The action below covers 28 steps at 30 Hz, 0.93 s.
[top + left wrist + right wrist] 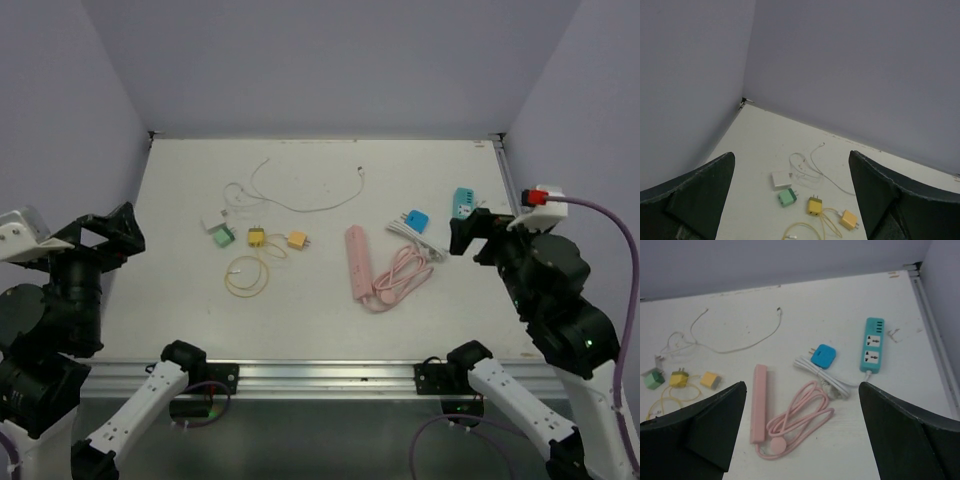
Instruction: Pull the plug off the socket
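The surface [330, 310] looks like matt white board, faintly scuffed and speckled; the rail [320, 372] along its near edge is ribbed, satin-finished metal; the teal socket strip [873, 344] and blue plug [823, 356] are smooth moulded plastic with a slight sheen; the pink strip [758, 402] is matt plastic, its cord [800, 416] rubbery-smooth; the fingers [700, 432] are dull black plastic.

A white desk [180, 300], faintly scuffed, sits boxed in by plain pale-lavender walls: a back wall [330, 60] along its far edge, a left wall [60, 100] and a right wall [590, 90] at its sides. An aluminium rail [320, 375] runs along the near edge, and a metal strip [507, 180] lines the right edge. The light is soft and even.
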Tool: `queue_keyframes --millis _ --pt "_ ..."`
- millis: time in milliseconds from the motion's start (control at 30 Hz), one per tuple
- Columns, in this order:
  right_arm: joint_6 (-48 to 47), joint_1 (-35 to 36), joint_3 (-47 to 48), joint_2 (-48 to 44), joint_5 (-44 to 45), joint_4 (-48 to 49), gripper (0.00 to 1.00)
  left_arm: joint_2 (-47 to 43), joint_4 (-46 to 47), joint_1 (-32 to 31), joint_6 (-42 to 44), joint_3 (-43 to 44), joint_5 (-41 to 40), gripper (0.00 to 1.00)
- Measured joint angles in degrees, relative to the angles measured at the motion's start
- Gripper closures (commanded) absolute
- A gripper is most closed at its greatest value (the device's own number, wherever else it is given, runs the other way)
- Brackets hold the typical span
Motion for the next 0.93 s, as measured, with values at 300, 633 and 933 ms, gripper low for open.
queue_keyframes --millis 300,633,933 --pt "-7.4 0.0 -3.2 -19.4 9.5 0.3 0.01 -4.8 -1.3 0.0 0.7 2.1 -3.5 0.0" --pt "-11.1 0.0 -7.0 -24.8 11.9 1.0 0.01 -9.1 2.1 0.0 0.7 -1.0 -7.3 0.01" --pt "-12.8 0.0 -7.8 -25.6 12.9 3.0 0.01 -9.4 3.3 0.0 0.7 -3.0 -8.4 0.01"
